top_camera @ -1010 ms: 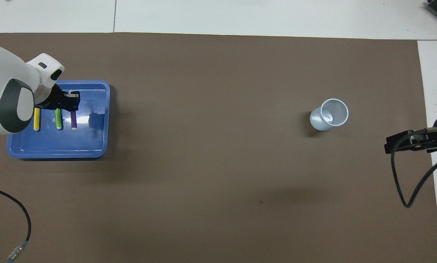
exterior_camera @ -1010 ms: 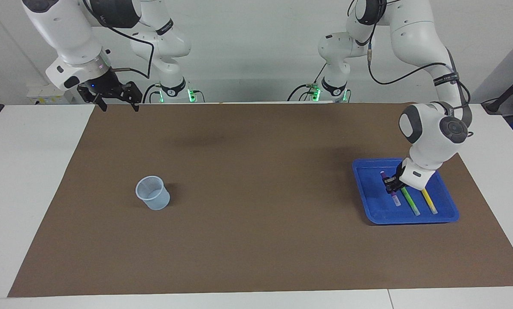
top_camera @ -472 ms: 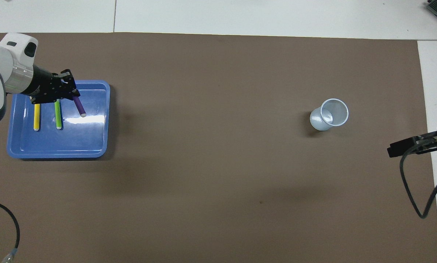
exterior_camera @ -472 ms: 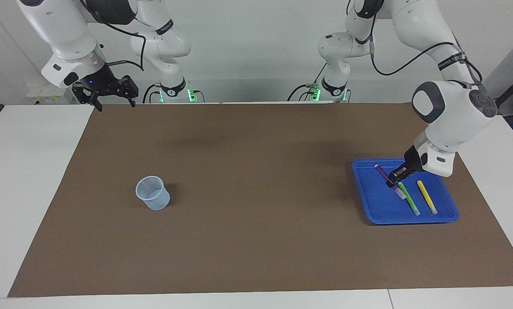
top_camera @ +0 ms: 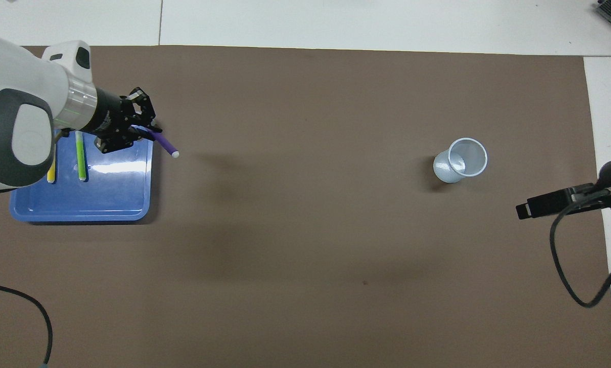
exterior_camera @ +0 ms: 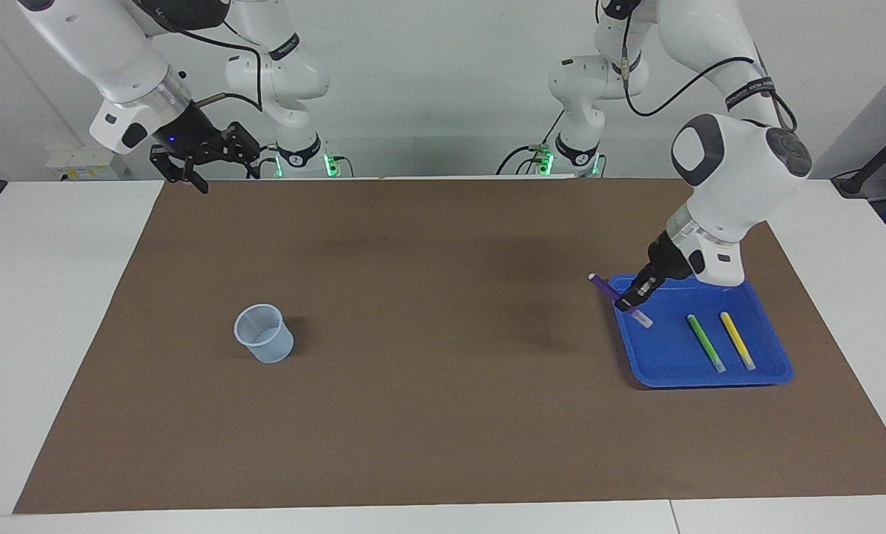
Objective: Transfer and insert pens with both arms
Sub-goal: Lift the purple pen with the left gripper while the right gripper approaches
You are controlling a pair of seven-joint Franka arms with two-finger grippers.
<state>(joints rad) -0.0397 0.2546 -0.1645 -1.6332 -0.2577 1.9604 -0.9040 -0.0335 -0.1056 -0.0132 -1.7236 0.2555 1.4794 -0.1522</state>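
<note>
Purple slim marker pen (exterior_camera: 620, 299) hangs tilted in the air, clamped in the left gripper (exterior_camera: 633, 298) over the blue plastic tray's (exterior_camera: 665, 363) edge. Bright green pen (exterior_camera: 706, 343) and yellow pen (exterior_camera: 738, 340) lie in the tray. Right gripper (exterior_camera: 199, 169), jaws spread and empty, hovers over the brown mat's (exterior_camera: 443, 415) right side; a pale translucent cup (exterior_camera: 263, 334) stands well apart.

One camera looks down from high across the table (exterior_camera: 57, 297), facing the robots; the other looks steeply down from above them. Both share the brown mat (top_camera: 305, 230).
</note>
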